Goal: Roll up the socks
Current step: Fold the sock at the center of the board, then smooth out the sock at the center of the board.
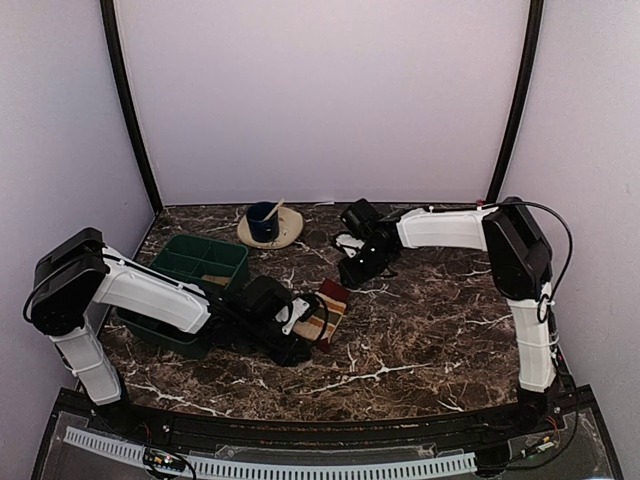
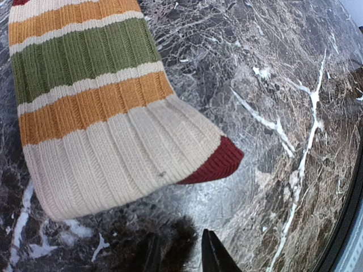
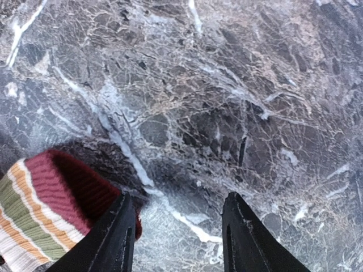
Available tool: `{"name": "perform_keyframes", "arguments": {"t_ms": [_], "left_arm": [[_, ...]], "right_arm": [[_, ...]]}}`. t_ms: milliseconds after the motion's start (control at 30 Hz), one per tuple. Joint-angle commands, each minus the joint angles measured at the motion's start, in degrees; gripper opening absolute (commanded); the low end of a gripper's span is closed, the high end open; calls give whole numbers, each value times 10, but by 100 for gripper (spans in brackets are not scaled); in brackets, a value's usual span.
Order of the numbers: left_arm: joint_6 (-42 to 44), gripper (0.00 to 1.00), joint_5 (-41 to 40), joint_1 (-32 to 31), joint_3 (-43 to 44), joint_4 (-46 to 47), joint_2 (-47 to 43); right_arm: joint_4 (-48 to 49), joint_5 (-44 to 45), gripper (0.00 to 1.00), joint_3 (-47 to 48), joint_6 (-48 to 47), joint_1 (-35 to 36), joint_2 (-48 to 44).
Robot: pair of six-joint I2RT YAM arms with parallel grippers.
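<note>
The striped sock (image 1: 328,308) lies flat on the marble table, its red end pointing to the back. In the left wrist view it (image 2: 96,113) fills the upper left, with cream, orange and green bands and a red tip. My left gripper (image 1: 303,322) is low at the sock's left edge, its jaws (image 2: 181,258) a little apart with nothing between them. My right gripper (image 1: 355,268) hovers behind the sock, open and empty (image 3: 178,238); the sock's red end (image 3: 57,192) lies just left of its left finger. I do not clearly see the plain tan sock.
A green tray (image 1: 180,250) with compartments stands at the left, under my left arm; a tan patch shows inside it. A tan plate (image 1: 292,230) holding a dark blue cup (image 1: 263,222) sits at the back. Purple walls close in the table.
</note>
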Motion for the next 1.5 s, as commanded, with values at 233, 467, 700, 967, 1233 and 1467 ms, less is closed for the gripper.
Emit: {"name": "perform_keyframes", "arguments": {"t_ms": [233,467,700,967,1233,1467], "left_arm": [[15,27,-54,-4,8,-47,-109],[47,26,-56,-4,45,-15,-79],[56,21,-53,-2,59,59,-19],[50,14,-69,11,56,89,20],[31,12,-77,20,45,86,42],[2,11,-75,21,46,53,55]], "right_arm": [[126,55,50,-91,43,0,-140],[230,-36,15,-167,96,0,-183],[395,-157,0,-263,193,0,-185],[550,-255,0,-330,288,1,-153],[628,-284,0,-353,342,13,-112],[660,-293,0,-342,372,33,-68]]}}
